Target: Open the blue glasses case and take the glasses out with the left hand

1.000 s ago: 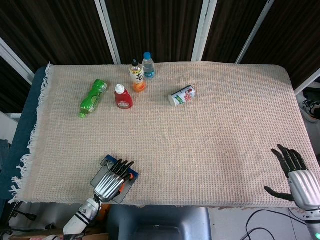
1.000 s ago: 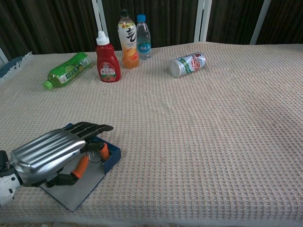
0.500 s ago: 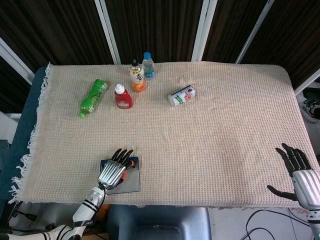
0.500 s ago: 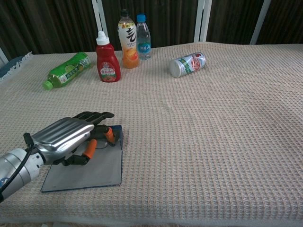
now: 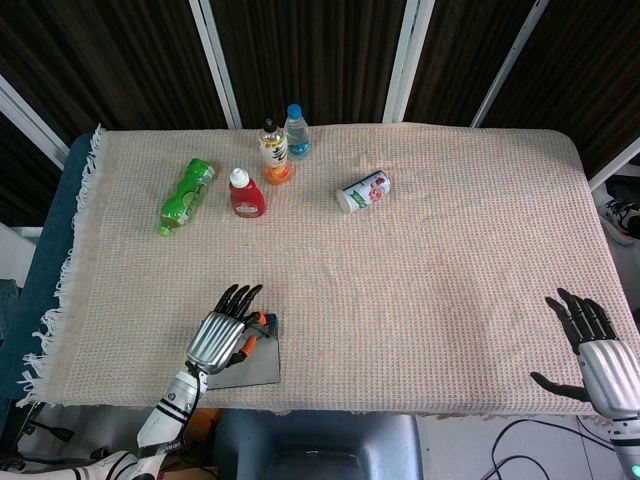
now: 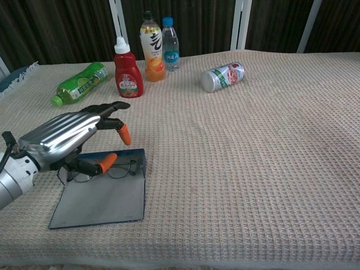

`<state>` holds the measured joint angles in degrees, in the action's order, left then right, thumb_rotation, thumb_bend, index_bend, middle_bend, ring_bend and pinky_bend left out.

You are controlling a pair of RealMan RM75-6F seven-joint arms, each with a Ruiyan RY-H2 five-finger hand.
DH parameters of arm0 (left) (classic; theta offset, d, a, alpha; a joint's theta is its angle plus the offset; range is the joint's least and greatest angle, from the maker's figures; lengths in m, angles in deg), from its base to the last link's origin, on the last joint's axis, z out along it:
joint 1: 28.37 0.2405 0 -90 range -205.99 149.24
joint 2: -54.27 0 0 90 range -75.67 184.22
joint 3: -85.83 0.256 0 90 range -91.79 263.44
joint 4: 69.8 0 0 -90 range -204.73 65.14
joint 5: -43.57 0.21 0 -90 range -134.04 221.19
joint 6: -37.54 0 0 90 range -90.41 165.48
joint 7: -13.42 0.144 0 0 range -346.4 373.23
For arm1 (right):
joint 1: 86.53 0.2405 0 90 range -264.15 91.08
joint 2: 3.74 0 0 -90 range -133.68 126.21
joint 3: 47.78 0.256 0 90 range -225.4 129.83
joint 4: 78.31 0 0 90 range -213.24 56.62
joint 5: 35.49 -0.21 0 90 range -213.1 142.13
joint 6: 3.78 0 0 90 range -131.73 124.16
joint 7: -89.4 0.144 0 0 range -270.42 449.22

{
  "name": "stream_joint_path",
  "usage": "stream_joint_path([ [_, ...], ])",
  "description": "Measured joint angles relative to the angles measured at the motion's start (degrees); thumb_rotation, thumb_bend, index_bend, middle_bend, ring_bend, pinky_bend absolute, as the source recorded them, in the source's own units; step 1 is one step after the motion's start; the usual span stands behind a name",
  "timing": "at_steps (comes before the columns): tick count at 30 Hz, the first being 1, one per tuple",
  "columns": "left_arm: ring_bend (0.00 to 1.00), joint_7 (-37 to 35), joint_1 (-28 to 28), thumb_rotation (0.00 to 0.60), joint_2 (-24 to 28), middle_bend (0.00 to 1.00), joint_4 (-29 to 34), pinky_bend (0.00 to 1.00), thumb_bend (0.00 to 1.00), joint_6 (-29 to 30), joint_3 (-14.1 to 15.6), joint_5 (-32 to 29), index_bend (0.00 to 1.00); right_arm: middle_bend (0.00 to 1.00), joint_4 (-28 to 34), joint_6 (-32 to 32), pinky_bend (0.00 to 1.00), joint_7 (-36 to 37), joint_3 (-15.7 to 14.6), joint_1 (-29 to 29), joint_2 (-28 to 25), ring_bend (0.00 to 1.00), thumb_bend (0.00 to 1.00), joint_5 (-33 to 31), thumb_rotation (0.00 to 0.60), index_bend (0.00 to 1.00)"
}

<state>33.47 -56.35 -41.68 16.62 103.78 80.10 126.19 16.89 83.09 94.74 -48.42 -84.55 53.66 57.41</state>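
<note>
The blue glasses case (image 6: 100, 203) lies open and flat near the table's front left edge, its grey inside facing up; in the head view the case (image 5: 250, 368) shows beside my wrist. Thin wire-framed glasses (image 6: 121, 168) rest in the far part of the case by its blue rim. My left hand (image 6: 64, 138) hovers over that end with its fingers spread. One orange-tipped finger points down above the glasses and the thumb tip lies close to the frame. Nothing is pinched between them. My right hand (image 5: 592, 345) is open at the table's front right edge.
At the back left stand a red ketchup bottle (image 6: 127, 70), an orange drink bottle (image 6: 152, 48) and a water bottle (image 6: 170, 45). A green bottle (image 6: 80, 82) lies on its side further left. A can (image 6: 223, 76) lies tipped over at the back centre.
My left hand has lifted off the case and its fingers have spread apart. The case went from lying slantwise under the hand to lying square with the table edge. The glasses now show.
</note>
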Motion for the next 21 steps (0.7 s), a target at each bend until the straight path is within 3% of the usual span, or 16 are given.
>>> stream_joint_path([
  [5,0.0,3.55,-0.86,0.6,1.84,0.0,2.22,0.0,0.41,-1.9,-2.29,-5.81,0.31,0.0,0.05,-0.5,0.0,-0.42,0.09,0.18,0.15,0.0,0.18,-0.36,0.6,0.0],
  [11,0.0,14.49,-1.79,0.6,3.3,0.0,5.52,0.0,0.41,-2.84,-3.57,-14.44,0.31,0.0,0.16,-0.92,0.0,-0.61,0.02,0.38,0.21,0.0,0.18,-0.32,0.6,0.0],
  [21,0.0,22.42,-3.82,0.6,3.69,0.0,8.87,0.0,0.4,-3.46,-3.9,-23.61,0.32,0.0,0.13,-0.72,0.0,0.25,-0.15,0.35,-0.06,0.0,0.18,0.14,0.6,0.0],
])
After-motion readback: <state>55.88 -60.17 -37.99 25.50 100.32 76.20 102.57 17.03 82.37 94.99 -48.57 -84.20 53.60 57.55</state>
